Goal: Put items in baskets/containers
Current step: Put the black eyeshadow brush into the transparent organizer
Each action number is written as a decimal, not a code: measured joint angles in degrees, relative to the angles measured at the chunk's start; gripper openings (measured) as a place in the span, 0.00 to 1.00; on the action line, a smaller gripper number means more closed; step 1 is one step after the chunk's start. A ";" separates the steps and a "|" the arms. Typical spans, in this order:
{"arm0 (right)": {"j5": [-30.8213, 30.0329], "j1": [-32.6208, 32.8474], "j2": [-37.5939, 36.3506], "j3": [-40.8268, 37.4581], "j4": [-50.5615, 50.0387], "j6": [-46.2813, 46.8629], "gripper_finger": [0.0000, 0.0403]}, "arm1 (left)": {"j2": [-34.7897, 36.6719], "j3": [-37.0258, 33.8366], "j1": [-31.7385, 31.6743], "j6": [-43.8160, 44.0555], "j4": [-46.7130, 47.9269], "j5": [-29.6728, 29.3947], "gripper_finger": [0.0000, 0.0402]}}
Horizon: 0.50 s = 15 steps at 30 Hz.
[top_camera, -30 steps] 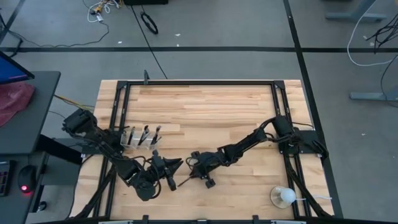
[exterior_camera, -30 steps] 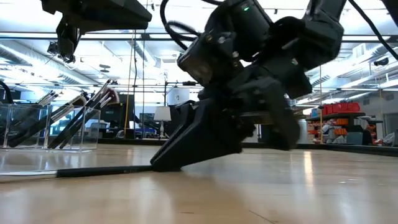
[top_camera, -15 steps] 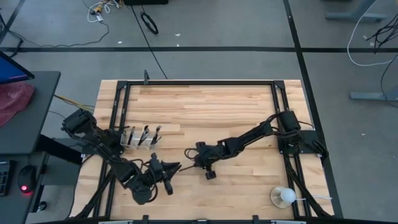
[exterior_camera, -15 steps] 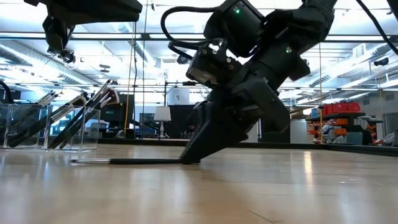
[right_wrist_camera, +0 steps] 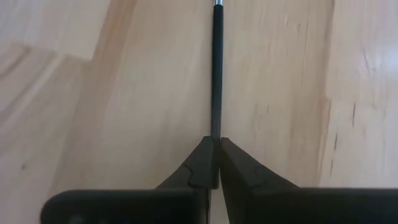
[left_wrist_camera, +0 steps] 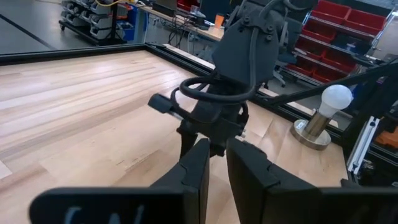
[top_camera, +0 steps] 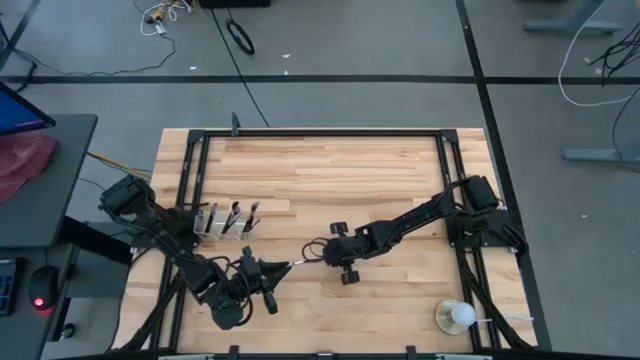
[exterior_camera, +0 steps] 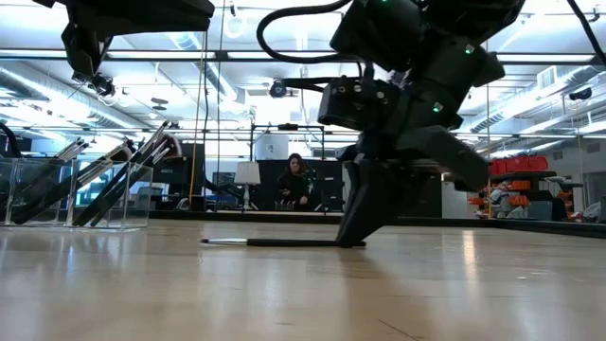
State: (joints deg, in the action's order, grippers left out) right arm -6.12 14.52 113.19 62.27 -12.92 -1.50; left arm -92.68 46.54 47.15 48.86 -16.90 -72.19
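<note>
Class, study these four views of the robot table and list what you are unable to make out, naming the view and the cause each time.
1. Bristle tip of the thin dark makeup brush pinched by the right gripper: right wrist view, cut off by the edge.
2. Number of brushes in the clear plastic holder: high view, too small; low view, overlapping.
3. Anything held by the left gripper: left wrist view, nothing discernible.

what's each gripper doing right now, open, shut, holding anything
Left gripper: nearly shut, holding nothing.
Right gripper: shut on the makeup brush lying on the table.
</note>
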 joint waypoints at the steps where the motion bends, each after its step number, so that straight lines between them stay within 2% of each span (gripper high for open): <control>1: -0.14 0.18 -0.52 -0.09 -0.56 0.00 0.07 | -0.11 0.00 -0.05 0.01 -0.03 -0.03 0.15; 8: -2.38 0.59 -1.81 -0.35 -1.23 0.00 0.10 | -2.63 0.00 -0.10 1.93 -0.09 -0.25 0.15; 15: -2.72 0.44 -1.94 -4.76 12.23 -0.02 0.29 | -3.72 -0.01 -0.10 3.06 -0.40 -0.22 0.15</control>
State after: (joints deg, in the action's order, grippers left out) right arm -8.84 14.96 111.25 57.50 -0.68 -1.52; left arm -96.40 46.54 47.05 51.92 -17.30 -72.41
